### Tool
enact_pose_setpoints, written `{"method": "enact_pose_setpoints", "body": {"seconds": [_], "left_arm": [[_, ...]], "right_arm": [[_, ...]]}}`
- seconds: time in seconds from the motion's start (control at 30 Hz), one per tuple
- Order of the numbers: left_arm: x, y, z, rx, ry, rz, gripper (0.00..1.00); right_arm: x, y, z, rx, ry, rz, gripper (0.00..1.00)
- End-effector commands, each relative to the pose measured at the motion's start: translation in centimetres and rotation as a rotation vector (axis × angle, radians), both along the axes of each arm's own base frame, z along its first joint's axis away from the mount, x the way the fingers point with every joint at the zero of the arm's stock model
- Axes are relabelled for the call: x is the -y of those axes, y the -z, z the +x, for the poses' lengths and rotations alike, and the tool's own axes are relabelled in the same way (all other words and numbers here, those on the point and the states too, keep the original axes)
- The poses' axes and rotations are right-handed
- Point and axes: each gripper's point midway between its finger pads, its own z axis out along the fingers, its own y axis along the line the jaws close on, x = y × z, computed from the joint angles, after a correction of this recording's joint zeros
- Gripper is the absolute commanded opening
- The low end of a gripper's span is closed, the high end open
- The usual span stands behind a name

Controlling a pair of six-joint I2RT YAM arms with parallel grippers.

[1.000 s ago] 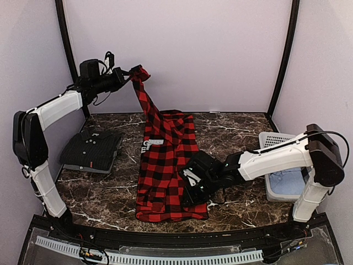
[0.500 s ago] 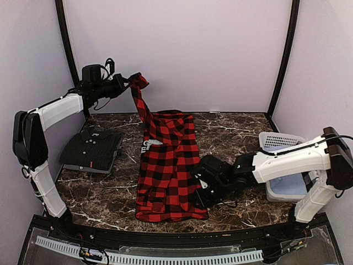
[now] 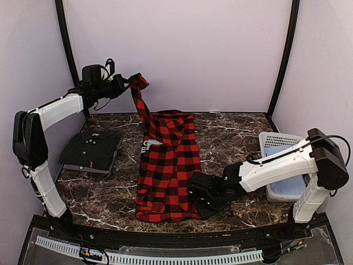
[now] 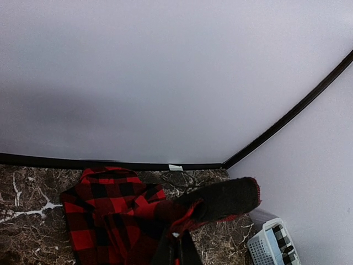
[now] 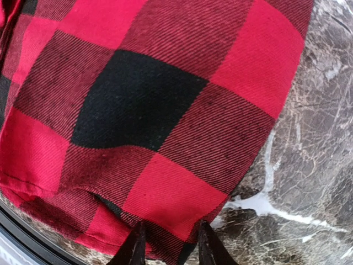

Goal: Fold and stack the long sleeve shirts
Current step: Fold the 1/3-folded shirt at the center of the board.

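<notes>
Top view: flannel (image 3: pixel 168 165) is laid mid-table (image 3: pixel 237 130), long axis near-to-far, hem toward the arms, collar end far. One sleeve is stretched up and leftward off the table, its cuff clamped in the closed left fingers (image 3: pixel 127 84). Charcoal shirt (image 3: pixel 91 150) is seen folded at left, apart from the flannel; basket (image 3: pixel 278 141) at right. Right fingers (image 3: pixel 198 207) are set low at the hem's near right corner. Only in the right wrist view are they seen narrowly parted over that corner; contact cannot be told. Only in the left wrist view is the cuff's dark inner side seen.
</notes>
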Motion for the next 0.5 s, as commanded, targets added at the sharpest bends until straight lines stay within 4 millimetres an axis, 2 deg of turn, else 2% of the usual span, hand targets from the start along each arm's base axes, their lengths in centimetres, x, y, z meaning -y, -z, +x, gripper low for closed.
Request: {"method": "enact_pose_setpoints", "body": {"seconds": [0.0, 0.23, 0.47], "left_arm": [[-0.4, -2.7, -1.1, 0.065, 0.002, 0.006, 0.0], [-0.4, -2.5, -1.0, 0.062, 0.001, 0.013, 0.0], [-0.3, -2.1, -0.8, 0.054, 0.005, 0.015, 0.0]], "right_arm": [[0.5, -0.2, 0.2, 0.027, 0.031, -0.031, 0.2], [1.7, -0.2, -0.3, 0.016, 0.056, -0.022, 0.01], [2.2, -0.2, -0.7, 0.004, 0.076, 0.017, 0.0]]}}
